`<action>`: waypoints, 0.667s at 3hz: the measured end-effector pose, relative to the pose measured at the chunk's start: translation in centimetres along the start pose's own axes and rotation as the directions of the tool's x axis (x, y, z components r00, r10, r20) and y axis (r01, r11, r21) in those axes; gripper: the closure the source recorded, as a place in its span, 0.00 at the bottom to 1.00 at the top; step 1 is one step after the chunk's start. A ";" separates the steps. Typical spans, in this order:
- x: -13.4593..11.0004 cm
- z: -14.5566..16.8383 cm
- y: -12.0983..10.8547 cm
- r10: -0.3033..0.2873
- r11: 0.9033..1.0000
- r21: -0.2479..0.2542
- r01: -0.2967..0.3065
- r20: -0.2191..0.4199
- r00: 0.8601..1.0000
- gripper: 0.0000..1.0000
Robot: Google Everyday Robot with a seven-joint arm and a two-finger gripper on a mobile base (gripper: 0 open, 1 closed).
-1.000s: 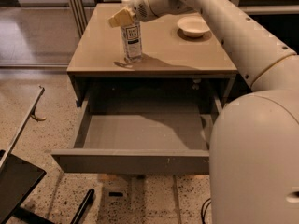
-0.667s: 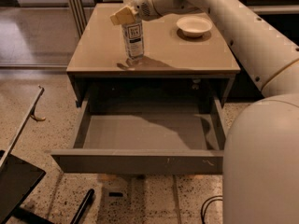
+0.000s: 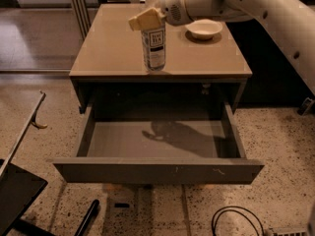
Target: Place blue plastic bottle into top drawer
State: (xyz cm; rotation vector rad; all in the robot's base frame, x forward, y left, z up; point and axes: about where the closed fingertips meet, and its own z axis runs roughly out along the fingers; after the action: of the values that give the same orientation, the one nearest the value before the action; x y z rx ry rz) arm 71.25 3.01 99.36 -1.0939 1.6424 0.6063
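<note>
One claw around bottle, drawer open

The gripper hangs over a tan-topped cabinet, with speckled floor well below it and smoother floor to its left.

The white arm reaches in from the upper right and slopes up toward the left, over the back of the table. Its thick rounded wrist is turned sideways, so the claw points left. The claw sits high above the table's middle, closed on the neck of the bottle. One tan finger lies across the front of the bottle; the other is hidden behind it.
</note>
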 end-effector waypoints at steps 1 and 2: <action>3.0 -4.3 2.6 0.074 0.997 -0.001 -0.074 -0.007 0.997 1.00; 7.6 -6.4 4.3 0.165 0.986 0.005 -0.165 -0.051 0.985 1.00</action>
State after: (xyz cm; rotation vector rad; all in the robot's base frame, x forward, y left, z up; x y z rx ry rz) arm 64.02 -2.93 94.00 -0.9860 1.7901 0.6893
